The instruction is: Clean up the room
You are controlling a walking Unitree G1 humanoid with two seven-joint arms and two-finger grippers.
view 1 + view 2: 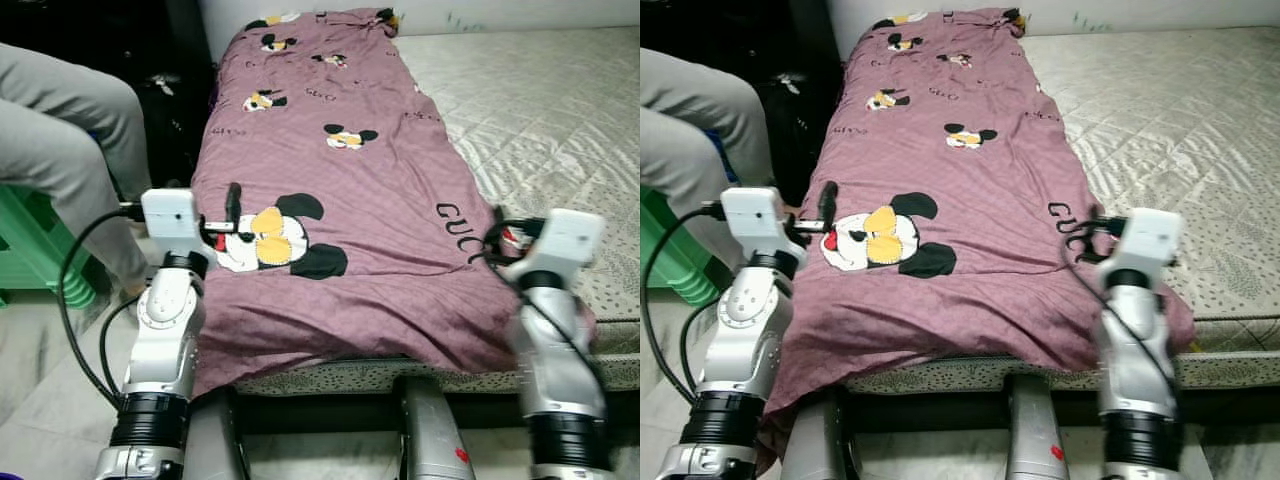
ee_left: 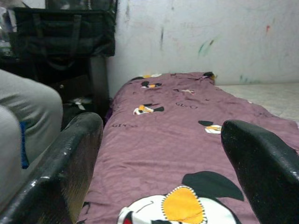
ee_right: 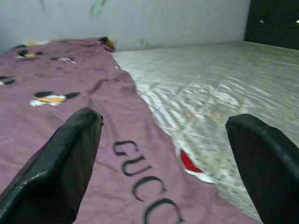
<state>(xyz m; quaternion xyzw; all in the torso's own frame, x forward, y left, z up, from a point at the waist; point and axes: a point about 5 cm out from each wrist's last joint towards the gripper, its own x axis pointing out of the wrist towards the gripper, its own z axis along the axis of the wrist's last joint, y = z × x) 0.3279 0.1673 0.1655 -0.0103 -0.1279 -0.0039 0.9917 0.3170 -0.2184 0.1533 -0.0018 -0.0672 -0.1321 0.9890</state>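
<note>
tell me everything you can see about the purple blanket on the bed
The purple blanket is a thin, slightly wrinkled fabric printed with cartoon mouse heads and black lettering. It lies spread flat lengthwise along the left side of the pale quilted mattress, its near end draping over the bed's foot. The left gripper and right gripper, both open, sit at its near corners, one by each long edge.

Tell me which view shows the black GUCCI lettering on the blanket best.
The right wrist view: the lettering is close and large between the open right gripper fingers. The eye views show it small by the blanket edge, partly hidden by the right arm.
</note>
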